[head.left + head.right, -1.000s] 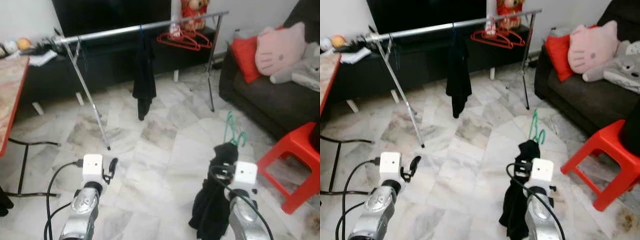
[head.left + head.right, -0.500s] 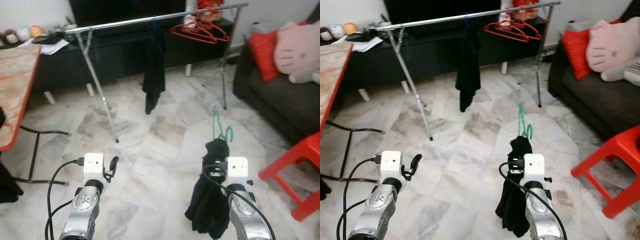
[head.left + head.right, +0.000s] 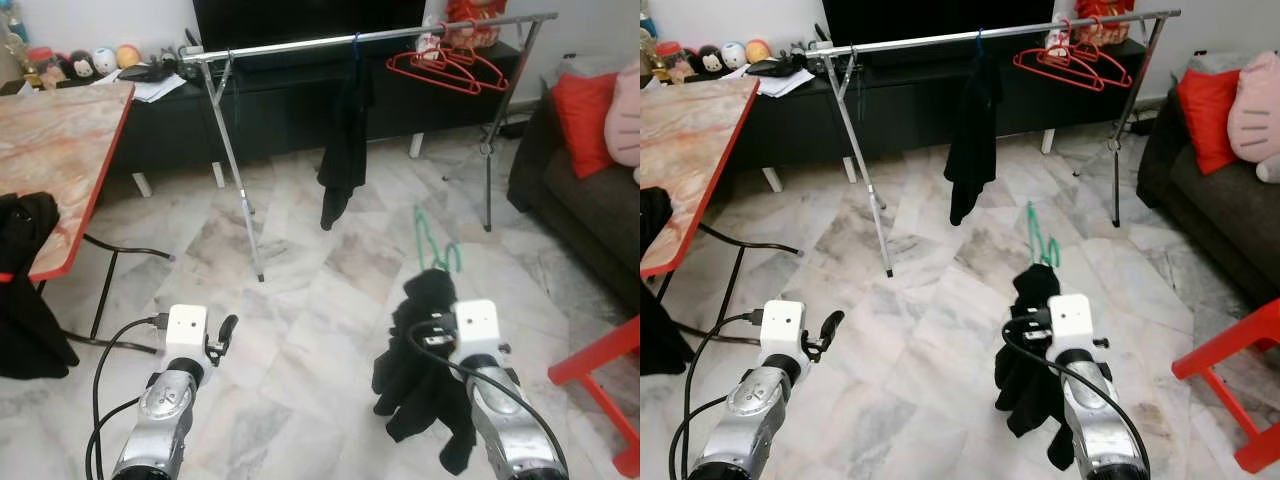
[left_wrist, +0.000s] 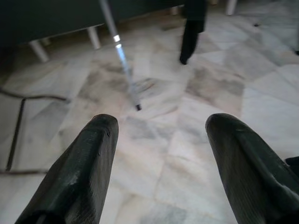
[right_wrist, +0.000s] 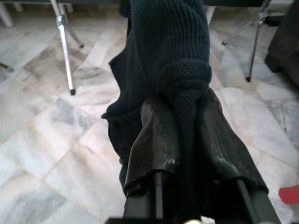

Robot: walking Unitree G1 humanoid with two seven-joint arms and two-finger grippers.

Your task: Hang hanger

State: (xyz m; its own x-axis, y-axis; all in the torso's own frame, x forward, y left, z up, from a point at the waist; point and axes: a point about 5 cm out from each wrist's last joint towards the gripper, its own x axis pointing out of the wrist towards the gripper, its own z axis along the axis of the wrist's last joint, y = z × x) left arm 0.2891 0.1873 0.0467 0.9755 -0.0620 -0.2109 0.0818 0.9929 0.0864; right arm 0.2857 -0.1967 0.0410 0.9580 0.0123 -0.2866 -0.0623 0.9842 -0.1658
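The left gripper (image 4: 159,154) hangs low over the marble floor (image 3: 300,300) with its two fingers spread wide and nothing between them. The right gripper (image 5: 184,140) is closed on a black knitted garment (image 3: 425,370), and the green hanger (image 3: 432,240) that carries this garment rises just above and ahead of the fingers. Compared with one second ago the whole scene has shifted to the right, so the camera has turned left; a red-edged table (image 3: 60,150) with dark cloth (image 3: 25,290) on it now shows more fully. Ahead stands the clothes rack (image 3: 370,35) with a black garment (image 3: 345,150) and red hangers (image 3: 445,65). At the right are a dark sofa (image 3: 590,210) and a red stool (image 3: 605,370).
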